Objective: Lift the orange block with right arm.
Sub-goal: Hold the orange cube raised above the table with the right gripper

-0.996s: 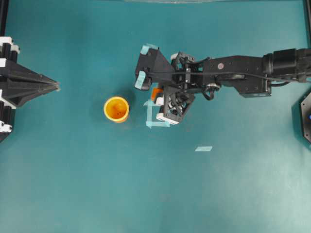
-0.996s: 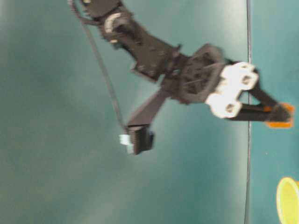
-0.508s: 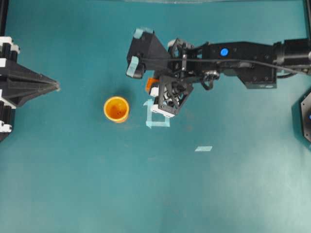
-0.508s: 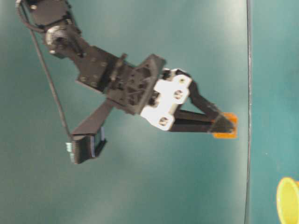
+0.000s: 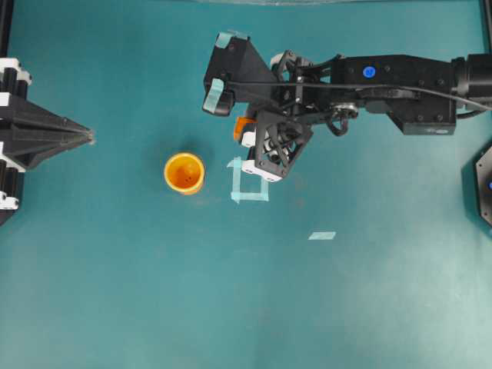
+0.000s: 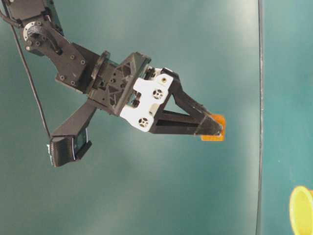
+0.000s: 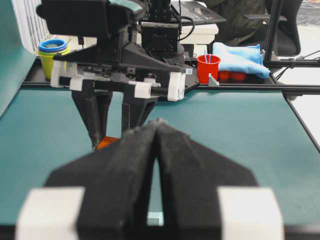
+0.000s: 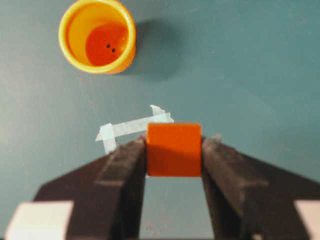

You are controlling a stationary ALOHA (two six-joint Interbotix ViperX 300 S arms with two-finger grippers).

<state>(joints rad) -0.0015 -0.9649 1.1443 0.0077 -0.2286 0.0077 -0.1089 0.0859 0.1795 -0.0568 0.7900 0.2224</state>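
Orange shows between the jaws of the right end effector (image 8: 172, 150): we see the block (image 8: 173, 149) pinched on both sides by the two black fingers (image 8: 122, 165), so this end effector is holding the block. From the table-level view the block (image 6: 213, 128) sits at the very fingertips, off the teal surface (image 6: 288, 73), with the right arm (image 6: 88, 73) running up toward 10 o'clock. Overhead, the block (image 5: 243, 127) peeks out at the arm's 9 o'clock end, and the taped square (image 5: 250, 184) lies just at its 6 o'clock. We find the cup (image 5: 184, 173) standing upright at about 8 o'clock from the block, well apart from it; in the right wrist view the cup (image 8: 97, 36) is at 11 o'clock of the block, beyond the tape. A loose tape strip (image 5: 322, 235) lies at 4 o'clock of the square. At the 9 o'clock edge overhead, the left end effector (image 5: 86, 137) rests with its jaws pressed together, holding nothing.
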